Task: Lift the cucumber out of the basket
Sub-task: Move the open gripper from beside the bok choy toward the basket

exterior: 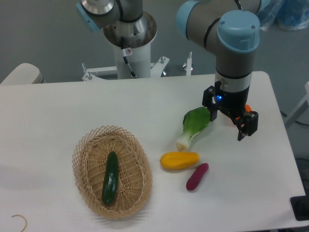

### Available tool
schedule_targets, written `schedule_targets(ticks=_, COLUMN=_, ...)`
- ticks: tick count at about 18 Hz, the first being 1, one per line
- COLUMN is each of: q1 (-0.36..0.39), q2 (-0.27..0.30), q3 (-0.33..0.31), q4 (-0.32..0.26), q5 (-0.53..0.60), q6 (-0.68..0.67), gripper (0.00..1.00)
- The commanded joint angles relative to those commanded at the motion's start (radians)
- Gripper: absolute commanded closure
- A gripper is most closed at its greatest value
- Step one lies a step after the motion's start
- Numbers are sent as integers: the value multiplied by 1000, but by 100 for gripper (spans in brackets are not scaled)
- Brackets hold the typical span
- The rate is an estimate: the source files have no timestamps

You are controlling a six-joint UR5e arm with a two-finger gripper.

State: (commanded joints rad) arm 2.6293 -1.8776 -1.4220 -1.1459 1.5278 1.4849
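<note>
cucumber (110,184) in basket (82,154), bok choy (195,125) well right

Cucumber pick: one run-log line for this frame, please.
cucumber: in basket, untouched | gripper: right of bok choy, empty | grasp: not yet started

One cucumber (110,184), one basket (82,153)

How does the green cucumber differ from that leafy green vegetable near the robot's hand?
The cucumber is slim, smooth and dark green all over; the bok choy is leafy, paler green, with a white stalk end. The cucumber lies inside the wicker basket; the bok choy lies on the bare table, right beside the hand. Both are green vegetables lying flat.
</note>
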Motion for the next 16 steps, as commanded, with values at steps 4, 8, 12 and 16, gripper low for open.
schedule_targets(ticks=4, q1=-2, q2=12, q3=-6, q4=5, q5=3, q6=2, gripper=0)
schedule_targets(ticks=8, q1=-3, q2=52, q3=-66, q4=5, q5=-1, q6=2, gripper=0)
schedule_targets(ticks=12, q1=-55, q2=72, q3=-89, q4=5, q5=-11, q6=-159, gripper=0)
schedule_targets(ticks=16, q1=-149, q2=69, q3=-121, q4=8, q5=0, q6=-393, gripper=0)
